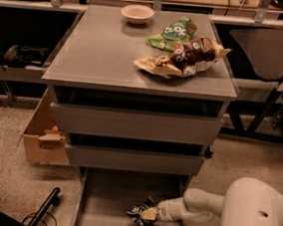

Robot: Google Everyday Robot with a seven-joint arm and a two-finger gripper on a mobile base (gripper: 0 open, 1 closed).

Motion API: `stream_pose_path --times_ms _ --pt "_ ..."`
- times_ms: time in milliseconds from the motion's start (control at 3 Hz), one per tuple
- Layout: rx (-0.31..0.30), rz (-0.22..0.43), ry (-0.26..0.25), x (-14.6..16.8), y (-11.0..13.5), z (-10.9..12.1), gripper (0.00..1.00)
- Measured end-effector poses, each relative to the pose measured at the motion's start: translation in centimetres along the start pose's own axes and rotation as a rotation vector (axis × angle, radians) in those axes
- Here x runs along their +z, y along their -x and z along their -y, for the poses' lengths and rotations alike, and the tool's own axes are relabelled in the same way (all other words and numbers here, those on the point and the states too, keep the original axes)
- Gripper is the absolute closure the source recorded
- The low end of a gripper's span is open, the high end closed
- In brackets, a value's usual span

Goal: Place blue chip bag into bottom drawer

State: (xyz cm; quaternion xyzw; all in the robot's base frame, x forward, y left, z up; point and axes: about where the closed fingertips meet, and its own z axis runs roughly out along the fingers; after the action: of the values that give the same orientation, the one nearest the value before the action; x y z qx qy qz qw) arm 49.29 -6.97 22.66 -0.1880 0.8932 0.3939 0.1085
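Cabinet top: bowl, 2 bags

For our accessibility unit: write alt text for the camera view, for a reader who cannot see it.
A white robot arm reaches in from the right, and its end effector holds a blue chip bag inside the open bottom drawer of a grey cabinet. On the cabinet's top lie a green bag, a brown-and-cream bag and a small bowl.
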Motion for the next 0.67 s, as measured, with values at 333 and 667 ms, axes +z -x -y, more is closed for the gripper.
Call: stream_pose_path --times_ms 333,667 --pt "0.074 0.078 -0.034 2.17 0.21 3.47 0.98" --pt "0.074 0.078 -0.034 2.18 0.2 3.47 0.75"
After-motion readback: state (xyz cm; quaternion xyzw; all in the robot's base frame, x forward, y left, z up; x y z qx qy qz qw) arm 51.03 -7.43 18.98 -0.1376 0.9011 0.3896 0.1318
